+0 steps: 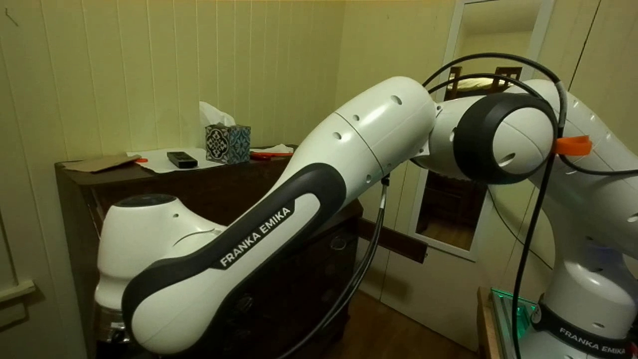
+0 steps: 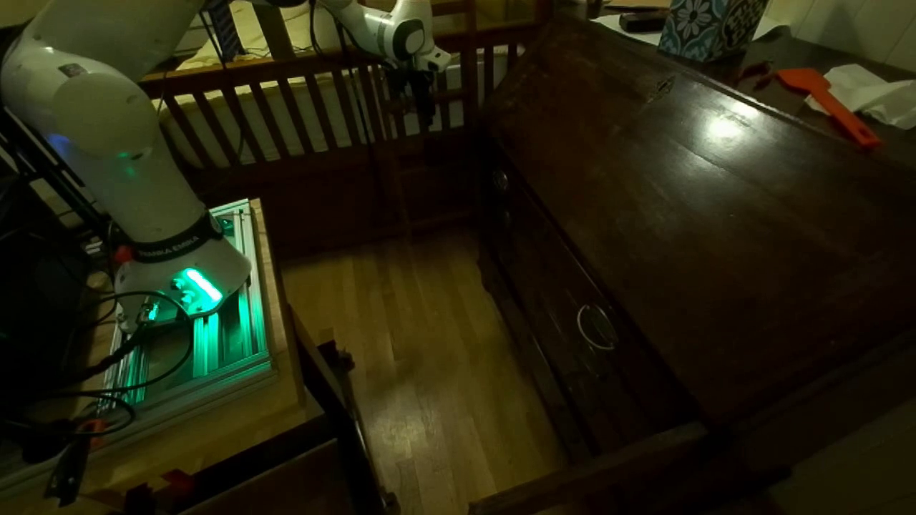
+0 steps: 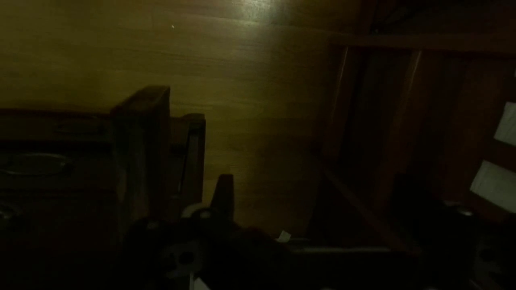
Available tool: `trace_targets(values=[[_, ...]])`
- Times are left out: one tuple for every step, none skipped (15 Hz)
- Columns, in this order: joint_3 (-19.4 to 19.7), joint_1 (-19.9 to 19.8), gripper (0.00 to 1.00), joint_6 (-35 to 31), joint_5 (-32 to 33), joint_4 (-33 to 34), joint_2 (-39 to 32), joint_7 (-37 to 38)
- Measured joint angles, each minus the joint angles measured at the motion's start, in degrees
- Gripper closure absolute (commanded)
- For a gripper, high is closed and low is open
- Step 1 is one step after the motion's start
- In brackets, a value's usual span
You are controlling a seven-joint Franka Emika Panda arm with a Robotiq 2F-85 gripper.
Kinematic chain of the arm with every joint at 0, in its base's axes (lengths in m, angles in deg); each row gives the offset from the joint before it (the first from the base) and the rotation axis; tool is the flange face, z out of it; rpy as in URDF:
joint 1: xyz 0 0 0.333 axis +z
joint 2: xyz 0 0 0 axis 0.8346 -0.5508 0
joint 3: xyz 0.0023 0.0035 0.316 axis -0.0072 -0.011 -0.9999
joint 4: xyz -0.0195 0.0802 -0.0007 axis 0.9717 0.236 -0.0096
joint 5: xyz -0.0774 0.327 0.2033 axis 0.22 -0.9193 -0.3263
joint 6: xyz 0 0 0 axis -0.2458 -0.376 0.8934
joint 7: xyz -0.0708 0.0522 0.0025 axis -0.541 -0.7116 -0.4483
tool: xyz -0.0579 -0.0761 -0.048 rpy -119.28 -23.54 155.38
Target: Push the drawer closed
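Jaws: spread apart, as far as we read dark wrist view. Gripper (image 3: 314, 179) hangs out from corner of tabletop (image 1: 124, 172) nearest slatted rail (image 2: 308, 107). Drawer (image 2: 558, 307), ring handle (image 2: 581, 329) on front, sits below tabletop's front edge, under sloping lid (image 2: 715, 236); we cannot tell how far it stands out. Wooden board (image 2: 608, 468) projects near opposite corner. Tissue box (image 1: 228, 144) stands behind sloping lid.
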Motion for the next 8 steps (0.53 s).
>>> trace_targets(values=[[-0.1, 0.6, 0.00, -0.1, 0.0, -1.4, 0.5, 1.7], [-0.1, 1.2, 0.00, -0.6, 0.0, -3.1, 1.2, 3.5], [-0.1, 1.8, 0.09, -1.3, 0.0, -4.9, 1.9, 4.9], [-0.1, 2.4, 0.18, -2.1, 0.0, -6.8, 2.7, 6.2], [0.0, 2.9, 0.32, -2.7, 0.0, -8.7, 3.5, 7.5], [0.2, 3.4, 0.41, -3.1, 0.0, -10.6, 4.4, 8.6], [0.5, 4.0, 0.48, -3.1, 0.0, -12.4, 5.4, 9.6], [0.9, 4.4, 0.54, -3.1, 0.0, -14.1, 6.3, 10.4]])
